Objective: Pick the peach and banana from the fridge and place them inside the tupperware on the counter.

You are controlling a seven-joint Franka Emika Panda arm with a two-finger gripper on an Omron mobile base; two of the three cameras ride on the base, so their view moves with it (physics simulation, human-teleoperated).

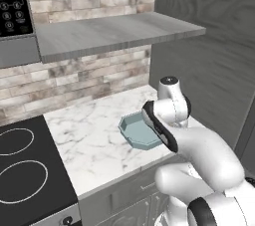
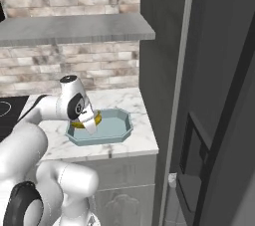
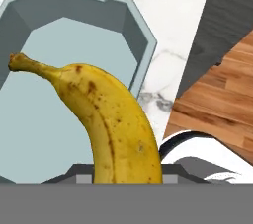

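My gripper (image 2: pixel 88 123) is shut on the yellow, brown-speckled banana (image 3: pixel 111 119), holding it by its lower end just over the tupperware (image 3: pixel 144 40). The banana's stem tip points across the container's pale blue floor. In the right base view the banana (image 2: pixel 97 118) shows as a yellow patch beside the hand, above the tupperware's (image 2: pixel 124 126) left half. The octagonal tupperware (image 1: pixel 135 133) sits on the white marble counter (image 1: pixel 94 135) near its right end, partly behind my forearm. The dark grey fridge (image 2: pixel 219 95) stands right of the counter. The peach is out of view.
A black stovetop (image 1: pixel 25 170) with ring marks lies left of the counter. A grey shelf (image 1: pixel 109 33) hangs over the counter against the brick wall, with a microwave panel (image 1: pixel 12 3) at upper left. Wooden floor (image 3: pixel 217 99) shows past the counter edge.
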